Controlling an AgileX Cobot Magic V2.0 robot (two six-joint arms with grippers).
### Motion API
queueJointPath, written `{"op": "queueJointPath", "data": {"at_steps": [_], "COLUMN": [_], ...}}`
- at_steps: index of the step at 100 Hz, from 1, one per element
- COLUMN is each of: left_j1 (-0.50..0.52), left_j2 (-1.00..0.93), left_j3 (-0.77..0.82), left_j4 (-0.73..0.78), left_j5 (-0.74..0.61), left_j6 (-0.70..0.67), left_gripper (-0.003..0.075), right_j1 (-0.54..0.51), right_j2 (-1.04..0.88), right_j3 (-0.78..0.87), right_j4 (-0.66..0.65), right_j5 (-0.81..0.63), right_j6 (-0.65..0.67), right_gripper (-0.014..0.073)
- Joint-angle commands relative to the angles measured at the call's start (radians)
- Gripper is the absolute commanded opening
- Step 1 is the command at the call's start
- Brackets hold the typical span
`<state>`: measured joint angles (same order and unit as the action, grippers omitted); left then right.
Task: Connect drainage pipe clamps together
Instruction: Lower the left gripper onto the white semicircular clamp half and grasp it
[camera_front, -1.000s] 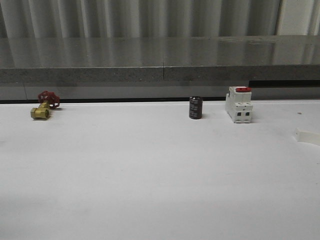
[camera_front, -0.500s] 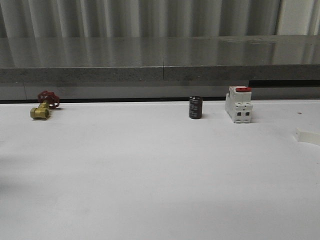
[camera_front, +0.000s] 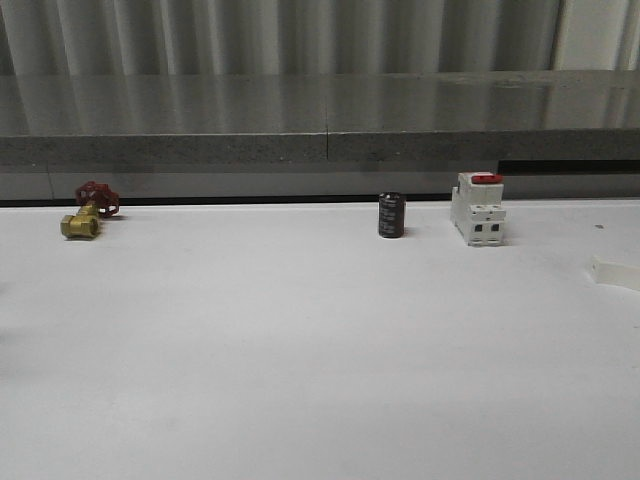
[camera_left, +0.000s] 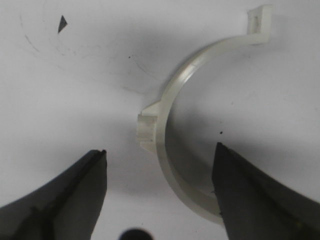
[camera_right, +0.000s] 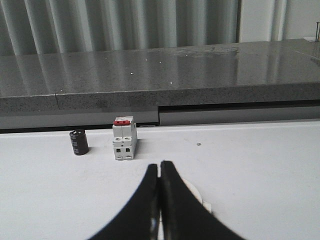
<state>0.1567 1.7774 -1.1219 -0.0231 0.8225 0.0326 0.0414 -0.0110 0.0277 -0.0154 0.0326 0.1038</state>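
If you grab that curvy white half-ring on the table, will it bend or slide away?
The half-ring looks like thin plastic, so it's probably light and may flex a little when squeezed. It lies flat on the smooth white table, so a push would likely make it slide rather than roll. The left gripper is open around it.

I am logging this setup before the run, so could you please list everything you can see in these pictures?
White plastic half-ring pipe clamp: one, lying on the table between the open left fingers.
Second white half-ring clamp: one, at the table's right edge, cut off by the frame; a white curved piece shows behind the right fingers.
Brass valve with red handwheel: one, far left.
Black cylindrical capacitor: one, upright, far centre.
White boxy breaker with red top: one, right of the capacitor.
White table: one.
Grey counter: one, behind the table.
Left gripper: black, open.
Right gripper: black, fingers together.
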Motion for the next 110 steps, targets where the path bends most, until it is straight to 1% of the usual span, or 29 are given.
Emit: {"op": "queueJointPath", "data": {"at_steps": [1,26,43,67,82,92,110], "left_j1": [0.002,0.002,0.002,0.002,0.002,0.002,0.002], "left_j2": [0.001,0.081,0.104,0.104,0.104,0.104,0.104], "left_j3": [-0.050,-0.121,-0.135,-0.141,-0.141,-0.141,-0.141], "left_j4": [-0.018,-0.021,-0.021,-0.021,-0.021,-0.021,-0.021], "left_j5": [-0.015,0.005,0.021,0.020,0.026,0.028,0.053], "left_j6": [-0.009,-0.009,-0.009,-0.009,-0.009,-0.009,-0.009], "left_gripper": [0.0451,0.0451,0.0447,0.0412,0.0377,0.0328,0.0111], "right_j1": [-0.002,-0.002,-0.002,-0.002,-0.002,-0.002,-0.002], "right_j2": [-0.019,-0.019,-0.019,-0.019,-0.019,-0.019,-0.019], "right_j3": [-0.017,-0.017,-0.017,-0.017,-0.017,-0.017,-0.017], "right_j4": [0.002,0.002,0.002,0.002,0.002,0.002,0.002], "right_j5": [-0.073,-0.073,-0.073,-0.073,-0.073,-0.073,-0.073], "right_j6": [-0.001,-0.001,-0.001,-0.001,-0.001,-0.001,-0.001], "right_gripper": [-0.0067,-0.0067,-0.0067,-0.0067,-0.0067,-0.0067,-0.0067]}}
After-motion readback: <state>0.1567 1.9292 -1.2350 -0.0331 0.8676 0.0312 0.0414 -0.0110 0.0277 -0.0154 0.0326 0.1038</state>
